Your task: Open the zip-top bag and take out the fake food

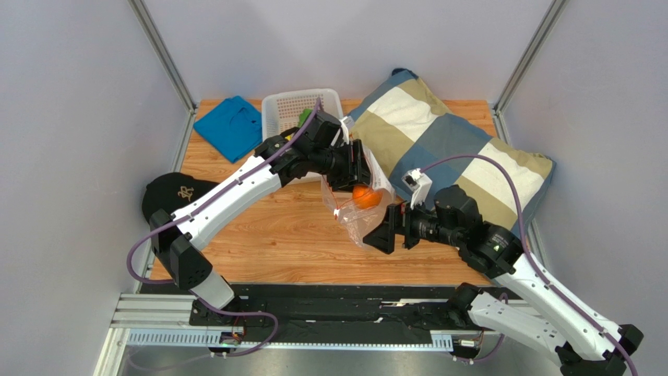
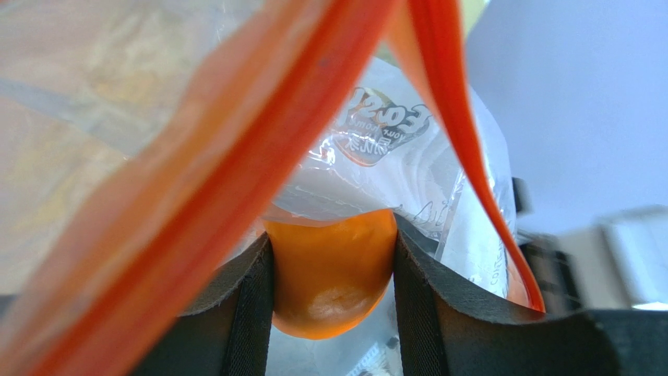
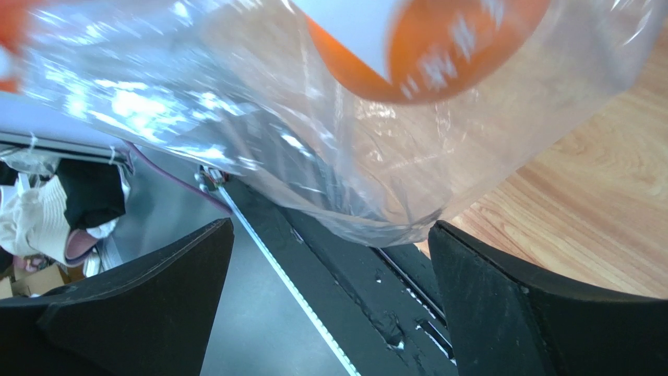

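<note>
The left arm reaches out over the middle of the wooden table and the left gripper has the orange clamped between its two black fingers, which press on either side of the fruit at about half their spread. The zip-top bag hangs around that grip, lifted clear of the wood. From the left wrist, the orange-red zip strip sweeps across in two bands that split apart towards the bottom, with the white label just behind the fruit. I cannot tell whether plastic film lies between the pads and the orange.

The right gripper sits at the bag's bottom corner with its jaws spread as wide as they go and nothing in them. In the right wrist view the crinkled bottom of the bag sags down between the two dark fingers and touches neither of them. The orange glows through the plastic above.

At the back of the table stands the white basket with a green piece showing inside it. A blue cloth lies to its left and a striped pillow fills the right side. A black cap sits near the left arm's elbow.
</note>
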Controlling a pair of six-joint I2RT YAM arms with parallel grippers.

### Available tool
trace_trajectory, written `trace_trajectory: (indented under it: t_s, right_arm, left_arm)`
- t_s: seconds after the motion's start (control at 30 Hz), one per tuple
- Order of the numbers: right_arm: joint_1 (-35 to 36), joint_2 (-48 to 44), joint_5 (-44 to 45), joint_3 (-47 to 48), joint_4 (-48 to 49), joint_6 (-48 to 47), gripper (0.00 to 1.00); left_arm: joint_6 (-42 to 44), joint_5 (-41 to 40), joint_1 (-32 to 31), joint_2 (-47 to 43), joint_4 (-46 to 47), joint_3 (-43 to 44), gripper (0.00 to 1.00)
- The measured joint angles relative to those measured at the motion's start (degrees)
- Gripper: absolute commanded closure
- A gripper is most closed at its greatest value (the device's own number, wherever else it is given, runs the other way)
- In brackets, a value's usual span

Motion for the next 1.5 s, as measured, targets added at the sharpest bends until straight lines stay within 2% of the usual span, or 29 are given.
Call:
trace_trajectory:
  t_s: [0.23,0.3,0.4,0.43,0.6,0.63,0.7,0.73,0.77,1.0,1.23,1.27,1.3,1.33,1.37,1.43,1.5]
  right_arm:
    - [0.5,-0.9,1.6,-6.5,4.1,-1.4,0.00]
    - [0.7,-1.2,2.7,-7.4,6.5,-1.8,0.03]
    - [1.1,-1.6,4.1,-9.4,10.5,-2.4,0.25]
    - [1.2,-1.5,4.4,-10.0,11.6,-2.4,0.41]
    - [1.8,2.0,5.9,-10.6,14.0,-1.4,0.55]
    - [2.1,2.9,6.8,-10.6,13.7,-1.0,0.64]
    - [2.9,3.7,9.4,-11.0,13.0,0.0,0.74]
    - [3.3,3.8,10.7,-11.0,12.3,0.5,0.90]
    - [3.5,3.8,12.8,-11.0,11.5,1.2,1.00]
    - [4.0,6.8,26.3,-9.2,4.0,5.1,1.00]
    - [4.0,15.9,30.5,-5.9,-1.3,5.9,0.99]
    - [4.0,16.7,30.4,-5.9,-1.7,5.8,0.95]
    - [4.0,17.2,29.9,-5.9,-1.9,5.7,0.75]
    - [4.0,17.4,29.0,-5.8,-1.8,5.3,0.70]
    - [4.0,17.4,27.4,-5.7,-2.1,4.8,0.70]
    - [4.0,17.4,24.8,-5.2,-3.3,4.4,0.64]
    - [4.0,17.0,21.9,-5.1,-3.8,4.4,0.52]
  left_arm:
    - [-3.1,4.7,1.4,0.0,2.3,0.0,1.00]
    - [-5.0,5.5,1.9,-0.3,3.4,-0.4,1.00]
    - [-7.8,7.1,2.7,-1.7,5.9,-2.6,1.00]
    - [-8.5,7.6,2.9,-2.2,6.5,-3.2,1.00]
    - [-10.2,8.7,4.1,-3.7,8.4,-4.7,1.00]
    - [-10.2,8.9,4.4,-4.0,8.5,-4.9,1.00]
    - [-10.1,8.9,4.8,-4.7,8.4,-5.2,1.00]
    - [-9.9,8.9,4.9,-4.9,8.4,-5.4,1.00]
    - [-9.8,9.0,5.1,-5.2,8.2,-5.7,1.00]
    - [-8.2,11.4,5.9,-6.4,5.3,-9.3,1.00]
    - [0.3,13.9,6.3,-6.4,-2.2,-8.6,1.00]
    - [2.4,14.2,6.2,-6.4,-3.8,-8.3,1.00]
    - [4.3,14.3,6.0,-6.4,-5.2,-7.9,1.00]
    - [6.1,13.5,5.7,-6.4,-6.6,-7.5,1.00]
    - [8.2,12.5,5.3,-6.4,-8.0,-7.1,1.00]
    - [11.4,10.0,4.7,-6.4,-10.4,-6.4,1.00]
    - [14.5,6.7,4.7,-6.9,-12.3,-6.3,1.00]
